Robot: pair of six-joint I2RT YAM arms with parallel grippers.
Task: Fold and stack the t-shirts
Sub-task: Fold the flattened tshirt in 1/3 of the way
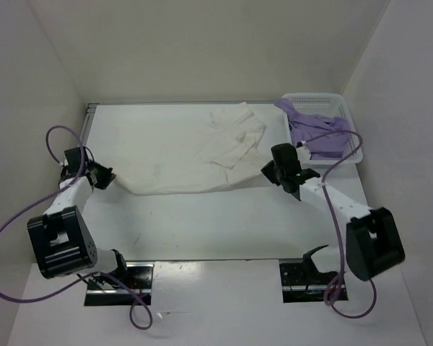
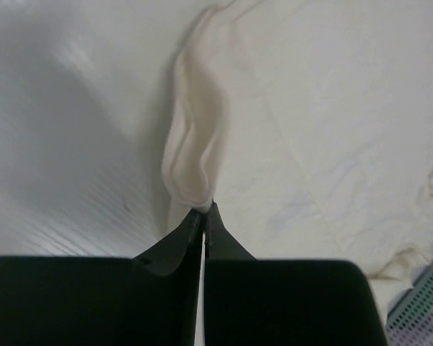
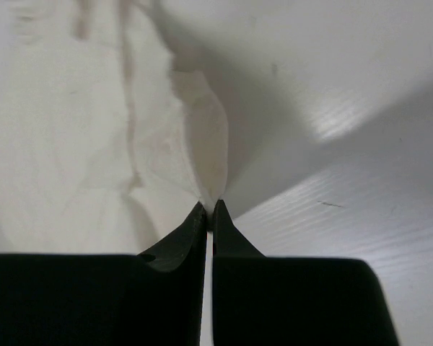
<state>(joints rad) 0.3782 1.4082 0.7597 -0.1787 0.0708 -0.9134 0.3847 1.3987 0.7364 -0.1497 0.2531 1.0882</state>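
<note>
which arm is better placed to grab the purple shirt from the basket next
Right, probably: the right end effector sits beside the basket holding the purple t-shirt; the left end effector is far across. Both pinch the white t-shirt.

Plain white panel walls (image 1: 202, 50) enclose the white flat desk (image 1: 202, 223) on its left, far and right sides. A white perforated plastic basket (image 1: 319, 96) stands at the desk's far right corner, close against the right-hand wall.
</note>
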